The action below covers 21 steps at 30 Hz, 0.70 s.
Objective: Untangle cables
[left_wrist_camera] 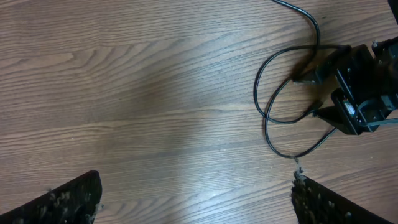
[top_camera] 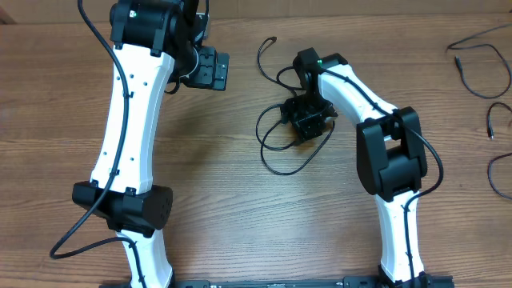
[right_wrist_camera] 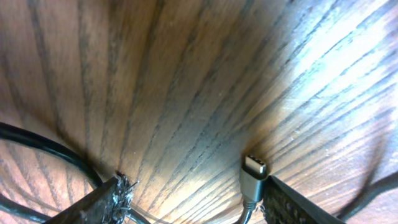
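A tangle of thin black cables [top_camera: 276,148] lies in loose loops at the table's middle, with one strand running up to a plug tip [top_camera: 273,39]. My right gripper [top_camera: 308,120] is down on the tangle. In the right wrist view its jaws [right_wrist_camera: 193,193] are open close to the wood, with a grey USB-C plug [right_wrist_camera: 254,174] standing against the inner side of the right finger and a black strand [right_wrist_camera: 43,149] curving past the left finger. My left gripper [top_camera: 212,68] is open and empty, off to the upper left. The left wrist view [left_wrist_camera: 196,193] shows the loops [left_wrist_camera: 273,106] at its upper right.
More thin black cables lie apart at the table's far right [top_camera: 472,60] and right edge [top_camera: 498,172]. The table [top_camera: 240,224] is brown wood. The two white arm bases stand at the front edge, each with a thicker black cord.
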Each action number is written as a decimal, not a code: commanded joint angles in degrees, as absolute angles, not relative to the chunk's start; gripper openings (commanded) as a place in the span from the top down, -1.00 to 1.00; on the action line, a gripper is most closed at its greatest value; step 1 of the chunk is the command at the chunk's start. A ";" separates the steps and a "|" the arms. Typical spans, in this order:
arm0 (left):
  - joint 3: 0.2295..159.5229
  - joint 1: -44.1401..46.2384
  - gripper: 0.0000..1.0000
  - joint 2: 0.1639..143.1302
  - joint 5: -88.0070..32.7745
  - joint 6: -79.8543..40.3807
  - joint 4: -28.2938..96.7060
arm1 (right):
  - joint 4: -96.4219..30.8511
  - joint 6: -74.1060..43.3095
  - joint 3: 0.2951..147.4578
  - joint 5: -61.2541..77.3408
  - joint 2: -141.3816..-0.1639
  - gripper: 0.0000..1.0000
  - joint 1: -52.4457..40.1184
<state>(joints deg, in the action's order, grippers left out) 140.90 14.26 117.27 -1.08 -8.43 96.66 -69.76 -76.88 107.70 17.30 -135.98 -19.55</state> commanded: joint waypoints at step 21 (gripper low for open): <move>136.40 14.83 -0.93 116.90 -1.76 -7.29 94.43 | -80.53 -77.95 120.77 3.01 -144.27 -0.34 -20.27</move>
